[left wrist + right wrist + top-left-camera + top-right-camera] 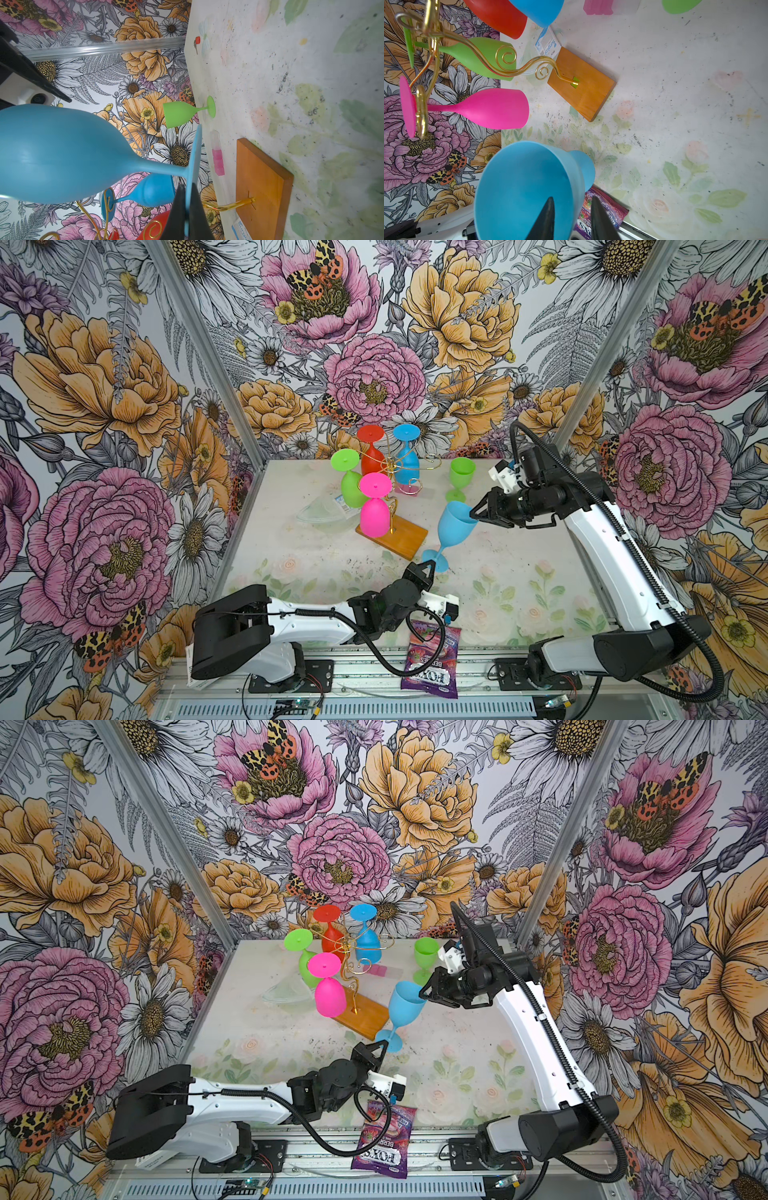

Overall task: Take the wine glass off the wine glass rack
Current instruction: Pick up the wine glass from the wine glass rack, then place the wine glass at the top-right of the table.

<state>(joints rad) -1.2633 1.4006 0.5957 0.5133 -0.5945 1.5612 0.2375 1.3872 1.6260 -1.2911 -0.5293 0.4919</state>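
The wine glass (455, 526), a light blue one, is off the wine glass rack (405, 537) and sits tilted between the two arms, just beside the corner of the rack's wooden base. The left gripper (429, 566) is pressed together on the flat foot of this glass, pinching its edge. The right gripper (473, 513) is at the rim of the bowl: in the right wrist view one finger (548, 216) is inside the bowl and one is outside, with the wall between them. They do not press it yet. The foot does not touch the desk (519, 539). A pink glass (375, 518) hangs upside down on the rack. A green glass (460, 475) stands upright farther back.
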